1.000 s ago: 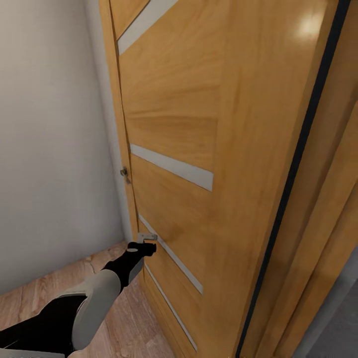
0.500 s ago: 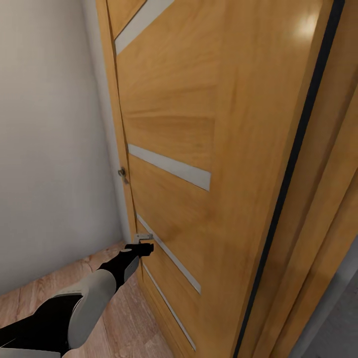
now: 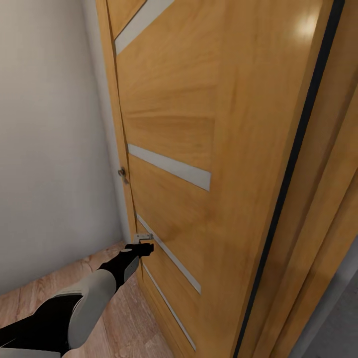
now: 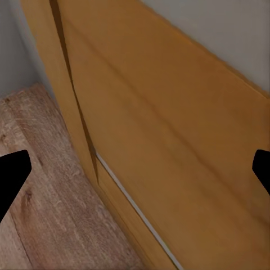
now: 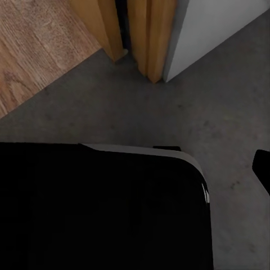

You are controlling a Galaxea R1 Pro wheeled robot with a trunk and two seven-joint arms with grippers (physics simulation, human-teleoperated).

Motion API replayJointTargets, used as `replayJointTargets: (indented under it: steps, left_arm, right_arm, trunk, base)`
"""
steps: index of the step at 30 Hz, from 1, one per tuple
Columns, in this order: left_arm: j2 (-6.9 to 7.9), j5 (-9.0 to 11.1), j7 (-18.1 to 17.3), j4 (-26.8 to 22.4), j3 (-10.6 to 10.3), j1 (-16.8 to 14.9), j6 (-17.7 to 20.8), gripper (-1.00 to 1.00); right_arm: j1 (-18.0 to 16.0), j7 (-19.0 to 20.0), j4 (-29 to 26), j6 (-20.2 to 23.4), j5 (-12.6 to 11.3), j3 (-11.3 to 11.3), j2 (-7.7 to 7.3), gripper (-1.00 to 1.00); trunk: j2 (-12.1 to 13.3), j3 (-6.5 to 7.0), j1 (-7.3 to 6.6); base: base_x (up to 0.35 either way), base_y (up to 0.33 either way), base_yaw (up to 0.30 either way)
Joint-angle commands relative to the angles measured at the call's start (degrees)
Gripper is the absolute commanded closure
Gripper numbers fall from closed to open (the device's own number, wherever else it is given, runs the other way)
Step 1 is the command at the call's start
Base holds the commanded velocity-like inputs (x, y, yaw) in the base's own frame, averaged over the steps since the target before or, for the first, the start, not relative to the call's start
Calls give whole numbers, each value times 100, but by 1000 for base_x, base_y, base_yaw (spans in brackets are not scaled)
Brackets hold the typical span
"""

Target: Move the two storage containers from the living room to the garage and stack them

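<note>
- Head view: your left tool (image 3: 144,247) is stretched forward to the low corner of the wooden door (image 3: 199,124). I think it is there to push the door leaf wider, so that the base can pass. The door stands part open against the pale wall (image 3: 49,149), with wood-plank floor (image 3: 30,298) under the arm. If the tool is spread or closed, I cannot tell here; it is too small and dark.
- Left wrist view: the two black fingertips (image 4: 12,171) stand far apart at the picture's edges, so this tool is spread wide and grips nothing. Between them you see the door face (image 4: 169,140) and its edge, very near.
- Right wrist view: one dark fingertip (image 5: 262,166) shows at the edge, so I cannot tell this tool's state. Below it is the robot's black body (image 5: 95,208) and grey concrete floor (image 5: 225,101), which meets the planks at the door frame (image 5: 146,34). This looks like the garage threshold.
- The two storage containers are not in these pictures, so you carry none now.
</note>
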Motion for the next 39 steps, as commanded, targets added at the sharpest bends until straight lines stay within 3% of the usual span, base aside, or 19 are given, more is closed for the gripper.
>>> replayJointTargets:
  steps: [1,10,39]
  left_arm:
    - [-299,10,-28,-117,37,-5,30,-100]
    - [-299,10,-27,-118,37,-5,30,-100]
    - [-299,-22,-19,-44,37,-5,-1,-100]
  right_arm:
    - [-3,10,8,-24,6,-6,0,-100]
    - [-3,2,8,-24,6,-6,0,-100]
    - [-3,-73,9,-12,6,-4,6,-100]
  trunk:
    - [-3,-3,0]
    - [-3,-3,0]
    - [-3,-3,0]
  base:
    - [0,0,0]
    - [0,0,49]
    - [0,0,268]
